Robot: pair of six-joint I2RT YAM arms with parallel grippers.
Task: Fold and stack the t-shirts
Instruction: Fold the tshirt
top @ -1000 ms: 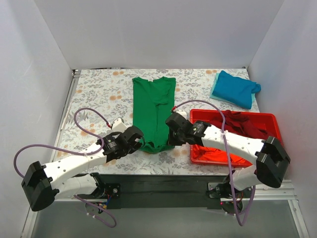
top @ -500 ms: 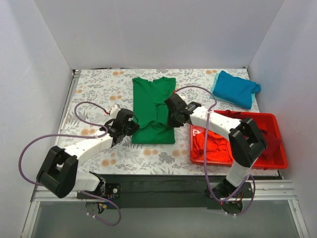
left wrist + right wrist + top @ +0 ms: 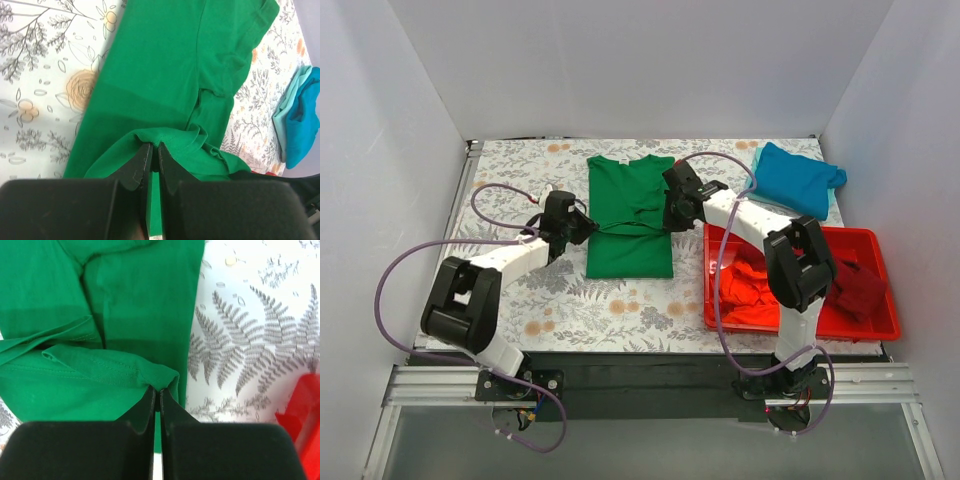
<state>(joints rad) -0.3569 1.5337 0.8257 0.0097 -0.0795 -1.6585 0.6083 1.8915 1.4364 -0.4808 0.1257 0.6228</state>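
**Step in hand.** The lengthwise-narrowed green t-shirt [image 3: 628, 255] lies at the centre of the counter [image 3: 520, 180], collar toward the far edge. Its hem [image 3: 100, 365] is raised and doubled over the body about halfway up. This appears to be the bottom-to-top fold.

**Tools.** The left tool [image 3: 151, 146] is clamped on the hem's left corner. The right tool [image 3: 156, 390] is clamped on the right corner. On both, the jaws are pressed together with only fabric between them. The cloth between the 2 grips sags and wrinkles slightly.

**Other items.**
- The blue and light teal t-shirts sit folded at the far right of the counter.
- The orange-red t-shirt [image 3: 745, 290] and maroon t-shirt [image 3: 857, 287] lie unfolded in the red tray [image 3: 865, 333].

**Next move, as judged.**
- Both tools should lay the hem down evenly about where it is now, keeping the edge taut and square, then release together.
- Uneven travel would risk a skewed fold.
- 2 shirts appear finished and 3 remain.
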